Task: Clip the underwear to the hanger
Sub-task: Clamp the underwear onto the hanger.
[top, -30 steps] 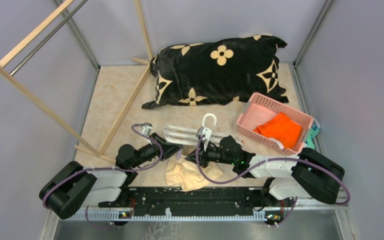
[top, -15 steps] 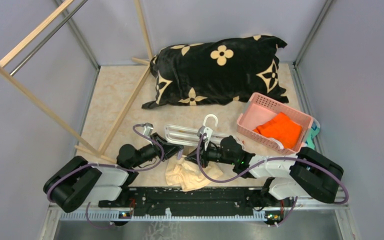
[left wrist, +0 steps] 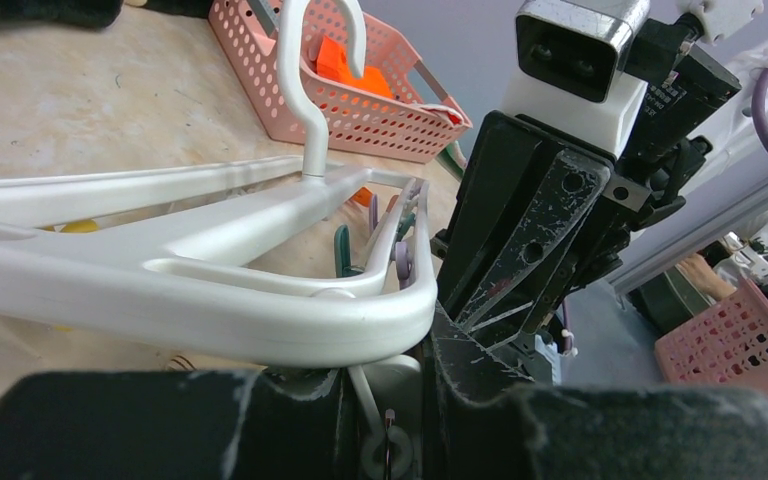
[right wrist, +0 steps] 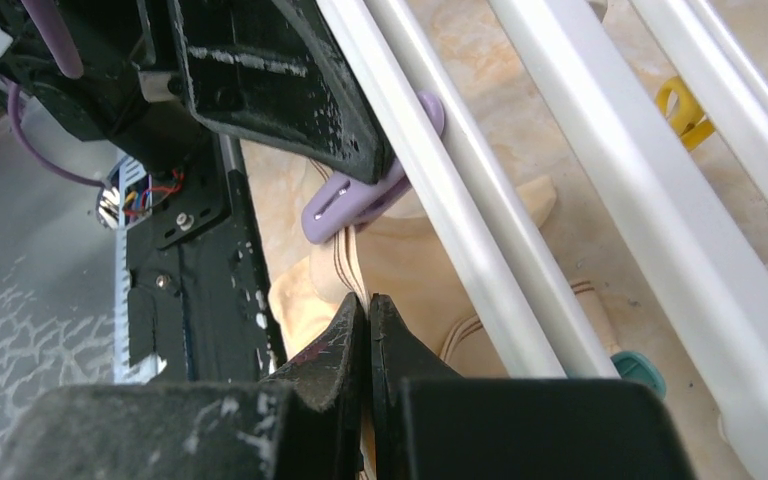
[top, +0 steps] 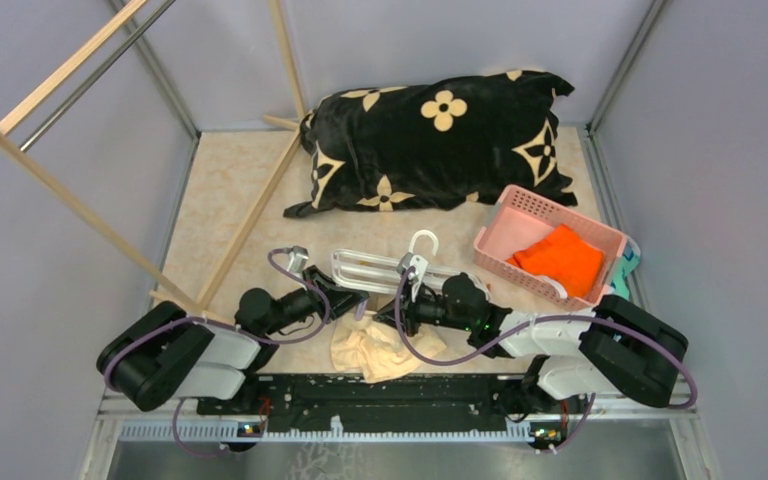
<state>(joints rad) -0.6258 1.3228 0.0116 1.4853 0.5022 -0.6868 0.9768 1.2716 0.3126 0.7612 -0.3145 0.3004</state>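
The underwear (top: 375, 350) lies crumpled on the worktop (top: 230, 190), just on the near side of the hanger (top: 365, 268) and between the two arms. The right pincer (right wrist: 368, 305) is at the hanger's near rail, its fingers pressed together. A hem of the cream fabric runs right up to their tips, but it is not clear whether any cloth is caught between them. The left pincer (left wrist: 385, 370) comes at the hanger from the left and is closed partway on a lilac clip, which sits in the gap between its fingers.

The hanger is held up off the worktop, with its hook (top: 420, 240) pointing away from the arms. The lilac clip (right wrist: 360, 198) is at the near rail just above the underwear, a teal clip (right wrist: 638, 368) shows beneath the same rail, and a yellow clip (right wrist: 680, 110) sits farther in.

Right of the hanger and slightly beyond it stands a pink basket (top: 560, 210) holding an orange cloth (top: 560, 260). Well beyond the hanger lies a black cushion (top: 440, 140) with tan flowers. To the hanger's far left leans a wooden rack (top: 80, 212).
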